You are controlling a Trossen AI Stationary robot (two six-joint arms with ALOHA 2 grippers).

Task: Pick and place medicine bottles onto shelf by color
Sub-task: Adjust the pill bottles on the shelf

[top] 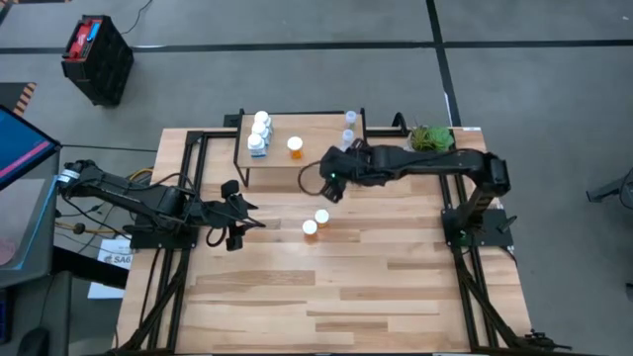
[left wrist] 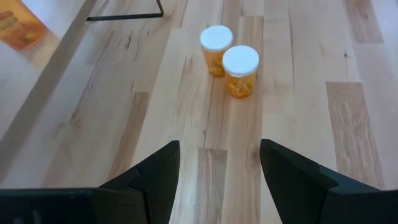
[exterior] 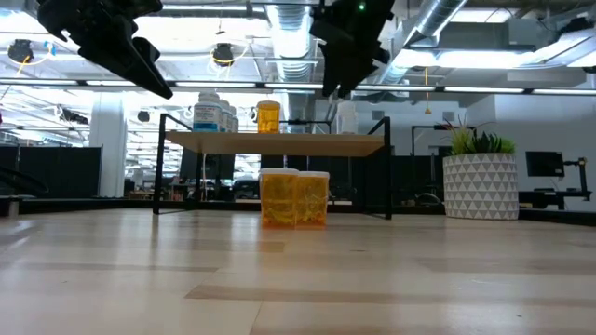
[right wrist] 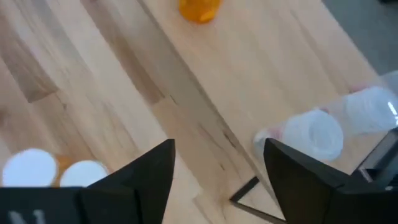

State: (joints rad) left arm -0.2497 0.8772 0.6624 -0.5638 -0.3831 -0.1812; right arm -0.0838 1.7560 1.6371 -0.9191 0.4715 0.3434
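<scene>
Desk (top: 336,297): filling the lower middle of the high view, its near part lying bare.
Left pincer (top: 233,212): hanging over the desk at left centre of the high view, fingers spread apart and gripping nothing.
Loose orange bottles (top: 316,222): two standing on the desk at frame centre, touching each other, just in front of the shelf; in the left wrist view they are sitting ahead of the open fingers (left wrist: 158,177).
Right pincer (top: 331,184): hovering just above centre at the shelf's front edge, fingers parted and empty.
Shelf (top: 316,148): sitting upper centre at the far side of the desk.
White bottles (top: 260,133): three clustering at the shelf's left end.
Shelved orange bottle (top: 295,147): standing alone mid-shelf.
Clear bottles (top: 347,131): standing at the shelf's right end.
Plant pot (top: 431,137): resting right of the shelf.
</scene>
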